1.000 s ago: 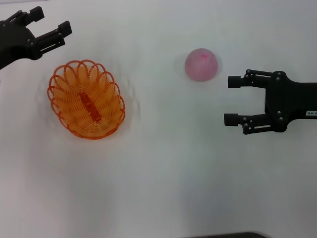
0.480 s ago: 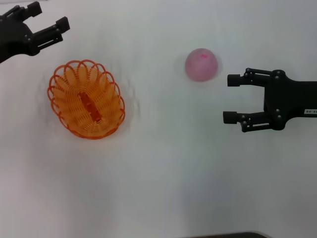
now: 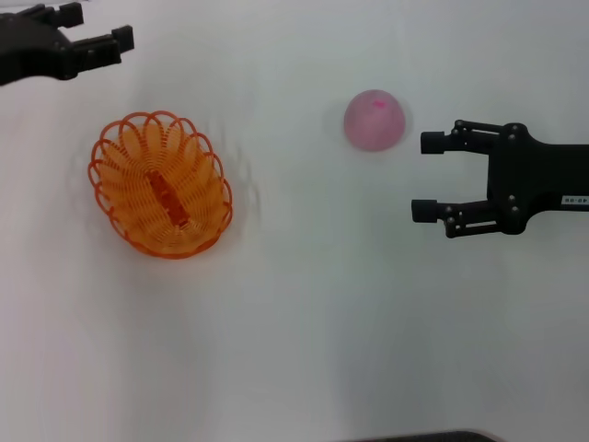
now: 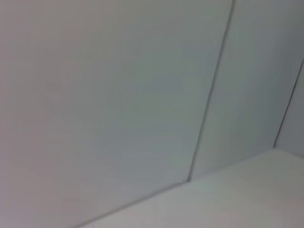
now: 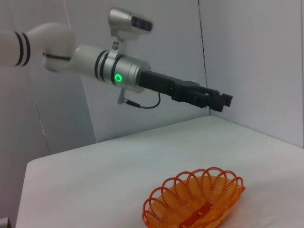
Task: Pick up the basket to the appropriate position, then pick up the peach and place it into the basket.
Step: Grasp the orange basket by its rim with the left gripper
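The orange basket (image 3: 161,184) stands empty on the white table at the left; the right wrist view also shows the basket (image 5: 194,202) low in its picture. The pale-pink peach (image 3: 375,120) rests farther back, right of centre. My right gripper (image 3: 426,177) hangs open just right of the peach and slightly nearer to me, holding nothing. My left gripper (image 3: 97,26) is open at the far left corner, well behind the basket and apart from it. In the right wrist view the left gripper (image 5: 216,100) hovers above and beyond the basket.
Grey wall panels (image 4: 118,95) meet the table's far edge (image 4: 228,175) in the left wrist view. A dark strip (image 3: 414,436) shows at the table's near edge. White table surface (image 3: 304,304) lies between basket and peach.
My left gripper has drawn back toward the far left corner, away from the basket. The right gripper has shifted slightly toward the far side, closer to level with the peach.
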Controlling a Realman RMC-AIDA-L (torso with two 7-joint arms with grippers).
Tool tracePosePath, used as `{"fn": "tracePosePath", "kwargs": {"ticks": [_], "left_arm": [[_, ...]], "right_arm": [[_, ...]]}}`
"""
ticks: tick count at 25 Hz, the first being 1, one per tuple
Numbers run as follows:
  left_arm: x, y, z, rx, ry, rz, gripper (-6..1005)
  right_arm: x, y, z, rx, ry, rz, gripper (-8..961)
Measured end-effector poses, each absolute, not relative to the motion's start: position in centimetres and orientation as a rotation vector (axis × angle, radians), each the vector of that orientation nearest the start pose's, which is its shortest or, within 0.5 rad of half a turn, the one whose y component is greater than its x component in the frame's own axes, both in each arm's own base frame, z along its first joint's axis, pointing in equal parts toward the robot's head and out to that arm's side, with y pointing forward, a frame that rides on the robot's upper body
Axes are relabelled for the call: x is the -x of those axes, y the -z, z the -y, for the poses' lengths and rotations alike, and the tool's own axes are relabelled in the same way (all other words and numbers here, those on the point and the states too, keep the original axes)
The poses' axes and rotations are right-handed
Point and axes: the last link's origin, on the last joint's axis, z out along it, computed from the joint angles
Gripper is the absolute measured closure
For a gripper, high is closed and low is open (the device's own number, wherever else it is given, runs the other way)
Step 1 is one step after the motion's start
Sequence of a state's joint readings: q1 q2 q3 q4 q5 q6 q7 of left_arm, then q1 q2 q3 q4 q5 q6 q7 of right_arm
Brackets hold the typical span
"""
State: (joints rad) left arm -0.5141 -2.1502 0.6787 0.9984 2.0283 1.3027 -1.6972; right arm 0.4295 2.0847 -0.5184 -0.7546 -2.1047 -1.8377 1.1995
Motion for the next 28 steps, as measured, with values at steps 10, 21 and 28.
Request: {"fn": "tracePosePath", "kwargs": {"ticks": [10,21,28], "left_arm": [[21.8,-6.0,-40.0,2.428,0.138,0.829,128],[17.8,-5.8,-41.9,2.487,-0.380,0.770,127],[17.0,-4.5,-42.3,2.526,-0.515,0.739,127]], "right_arm": [[-28.4,-2.8,-28.3,2.770,-0.756,-0.412,28],[-28.3,-2.7,-28.4,2.770,-0.755,-0.408,29],[-28.1,-2.4,-28.6,2.782,-0.760,-0.407,29]]}}
